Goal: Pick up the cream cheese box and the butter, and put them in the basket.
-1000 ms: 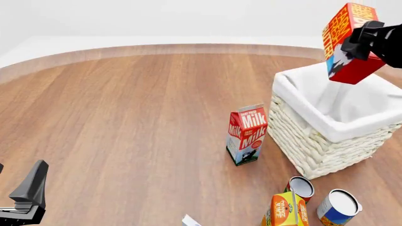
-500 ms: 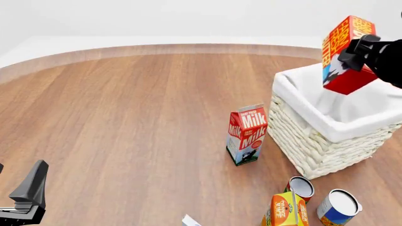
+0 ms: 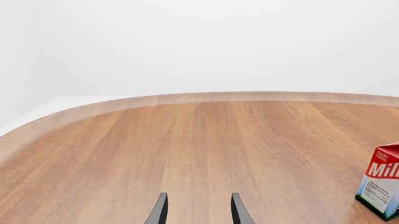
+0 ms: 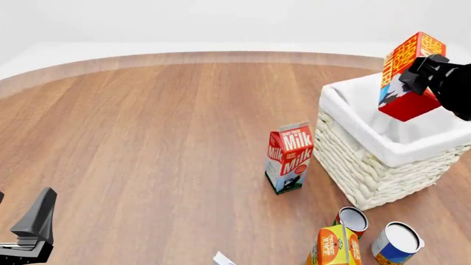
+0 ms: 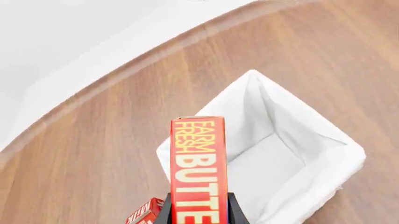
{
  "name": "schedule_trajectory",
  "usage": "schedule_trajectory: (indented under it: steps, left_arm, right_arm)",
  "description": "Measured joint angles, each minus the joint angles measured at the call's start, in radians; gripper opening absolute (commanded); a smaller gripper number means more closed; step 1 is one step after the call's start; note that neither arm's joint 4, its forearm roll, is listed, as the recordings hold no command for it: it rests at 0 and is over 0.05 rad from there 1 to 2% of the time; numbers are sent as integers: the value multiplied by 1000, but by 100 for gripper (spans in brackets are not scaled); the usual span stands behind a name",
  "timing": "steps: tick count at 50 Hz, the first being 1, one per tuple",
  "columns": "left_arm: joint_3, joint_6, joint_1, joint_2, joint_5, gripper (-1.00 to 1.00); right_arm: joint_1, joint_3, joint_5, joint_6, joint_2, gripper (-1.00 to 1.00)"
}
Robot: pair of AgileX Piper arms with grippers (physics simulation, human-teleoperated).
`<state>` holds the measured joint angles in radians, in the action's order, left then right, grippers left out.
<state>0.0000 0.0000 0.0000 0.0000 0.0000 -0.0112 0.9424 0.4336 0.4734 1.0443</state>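
At lower frame: two open tin cans [image 4: 375, 233], one orange juice carton [image 4: 335, 247], one white-blue cream cheese box corner [image 4: 224, 258]. Left gripper [image 3: 198, 210] parted, empty. Mid-frame: one red-white milk carton [image 4: 288, 157]. Upper right: right gripper [image 4: 417, 70] clamps red oblong butter box [image 4: 406, 77], long axis steeply tilted, above one white wicker basket [image 4: 383, 157]; visible lining bare.

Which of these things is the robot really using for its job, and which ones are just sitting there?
For the job:
- butter, held by the right gripper above the basket
- basket
- cream cheese box, only a corner showing at the front edge

Just sitting there:
- milk carton
- orange juice carton
- two cans
- left gripper, open and idle
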Motion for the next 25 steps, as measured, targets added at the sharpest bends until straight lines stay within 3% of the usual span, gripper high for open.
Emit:
schedule_trajectory:
  steps: [25]
  left_arm:
    - [0,0,0,0,0,100]
  right_arm:
    - [-23,-98,-110,68,23,-100]
